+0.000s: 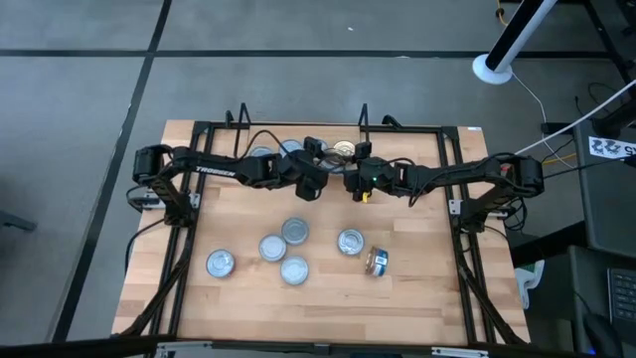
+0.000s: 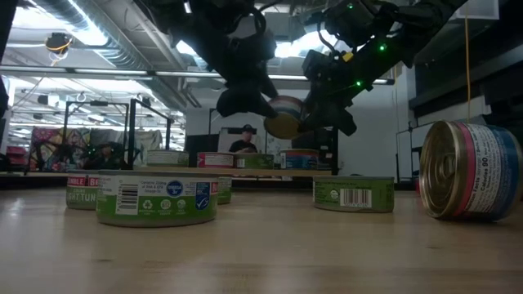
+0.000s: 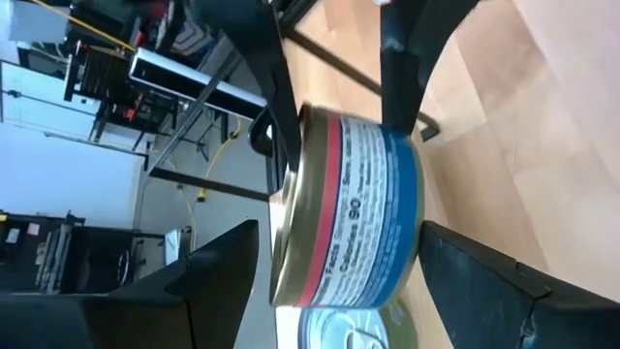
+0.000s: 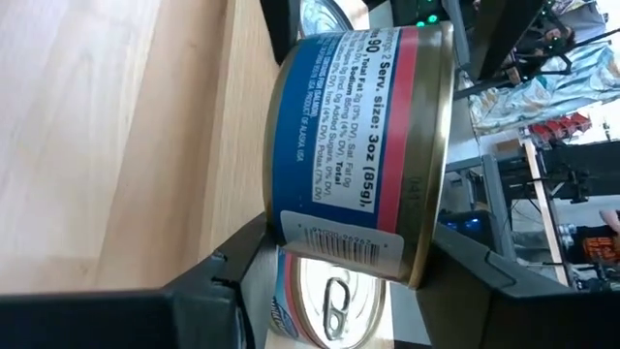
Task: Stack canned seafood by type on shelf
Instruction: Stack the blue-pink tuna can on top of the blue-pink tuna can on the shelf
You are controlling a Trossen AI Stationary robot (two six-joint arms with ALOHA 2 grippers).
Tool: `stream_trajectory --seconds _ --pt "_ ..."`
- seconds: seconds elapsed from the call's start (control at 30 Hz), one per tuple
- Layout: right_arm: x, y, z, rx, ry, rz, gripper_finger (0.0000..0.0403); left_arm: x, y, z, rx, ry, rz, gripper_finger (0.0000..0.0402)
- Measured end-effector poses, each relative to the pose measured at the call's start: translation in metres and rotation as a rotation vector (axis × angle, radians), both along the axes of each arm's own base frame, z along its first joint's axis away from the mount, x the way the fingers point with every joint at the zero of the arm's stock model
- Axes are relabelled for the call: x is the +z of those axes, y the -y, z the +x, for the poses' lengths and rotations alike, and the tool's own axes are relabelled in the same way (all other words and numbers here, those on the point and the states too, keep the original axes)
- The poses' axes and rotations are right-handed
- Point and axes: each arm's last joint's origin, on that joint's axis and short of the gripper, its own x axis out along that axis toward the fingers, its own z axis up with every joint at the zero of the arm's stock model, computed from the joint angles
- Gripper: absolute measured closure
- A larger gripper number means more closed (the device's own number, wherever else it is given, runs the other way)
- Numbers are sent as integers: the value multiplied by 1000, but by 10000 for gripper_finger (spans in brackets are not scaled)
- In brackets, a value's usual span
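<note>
**Blue-and-red can held above the shelf**

Right gripper (image 2: 288,122) pinches a gold-rimmed blue-and-red can (image 4: 363,145) across its top and bottom faces, lifted clear over the shelf (image 1: 348,127) at the table's far edge; a silver-lidded can (image 4: 325,301) lies just beneath it; left gripper (image 1: 311,185) sits just beside, fingers (image 3: 218,281) spread wide on either side of the same can without touching; six cans lie loose on the wooden table (image 1: 427,288), one (image 2: 470,170) tipped on its side.
</note>
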Motion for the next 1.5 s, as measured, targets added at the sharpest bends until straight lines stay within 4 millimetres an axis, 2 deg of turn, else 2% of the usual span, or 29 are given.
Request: stream_trajectory --seconds 0.3,0.57,0.87,1.03,1.3,1.5 --pt "2 -1 2 26 27 10 212 -2 -4 -2 -2 -42 23 132" --pt "1 -1 2 37 21 16 212 -4 -3 -2 -1 -49 5 208" --pt "1 -1 2 41 21 18 207 -4 0 -2 4 -45 -1 208" --pt "2 -1 2 26 37 34 179 -4 0 -2 14 -28 -18 209" --pt "2 -1 2 3 54 52 105 -3 -2 -2 34 -13 -27 209" --pt "5 0 0 -38 62 24 83 -3 -7 -3 78 -26 14 209"
